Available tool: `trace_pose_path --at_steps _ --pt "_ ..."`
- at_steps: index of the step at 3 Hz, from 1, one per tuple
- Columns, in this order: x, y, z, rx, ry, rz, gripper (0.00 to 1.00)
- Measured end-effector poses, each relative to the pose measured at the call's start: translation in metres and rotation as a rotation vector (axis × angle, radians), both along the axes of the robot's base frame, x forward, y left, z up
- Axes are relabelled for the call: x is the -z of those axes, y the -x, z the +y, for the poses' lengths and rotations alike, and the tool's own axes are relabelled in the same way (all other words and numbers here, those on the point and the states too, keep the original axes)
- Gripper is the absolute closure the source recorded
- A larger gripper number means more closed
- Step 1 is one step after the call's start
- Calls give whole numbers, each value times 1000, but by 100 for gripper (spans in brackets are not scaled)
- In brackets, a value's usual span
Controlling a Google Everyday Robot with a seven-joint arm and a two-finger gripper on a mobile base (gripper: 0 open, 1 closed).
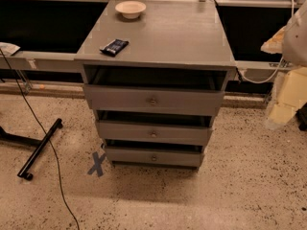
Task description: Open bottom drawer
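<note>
The grey cabinet [158, 37] stands in the middle of the camera view with three drawers. The bottom drawer [129, 155] is the lowest, with a shallow front and a small round knob [154, 157]. A dark gap shows above its front. The middle drawer [124, 132] and the taller top drawer [120, 99] sit above it, each with a like knob and a dark gap above. My gripper [280, 107] is the pale shape at the right edge, well to the right of the cabinet and about level with the top drawer, touching nothing.
A cream bowl [130, 8] and a dark packet [114, 46] lie on the cabinet top. A black stand foot [41, 148] and a thin cable [57, 176] lie on the floor at left. A blue tape cross [97, 163] marks the speckled floor by the cabinet's lower left corner.
</note>
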State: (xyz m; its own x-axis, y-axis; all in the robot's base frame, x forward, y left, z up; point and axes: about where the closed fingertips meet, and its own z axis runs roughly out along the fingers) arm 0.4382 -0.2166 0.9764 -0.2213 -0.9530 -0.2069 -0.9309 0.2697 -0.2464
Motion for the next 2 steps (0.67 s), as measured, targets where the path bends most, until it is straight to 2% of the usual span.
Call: trace_pose_path --at_steps 1,2 --pt "0 0 0 0 0 0 0" --pt "8 -2 -1 0 -40 -13 0"
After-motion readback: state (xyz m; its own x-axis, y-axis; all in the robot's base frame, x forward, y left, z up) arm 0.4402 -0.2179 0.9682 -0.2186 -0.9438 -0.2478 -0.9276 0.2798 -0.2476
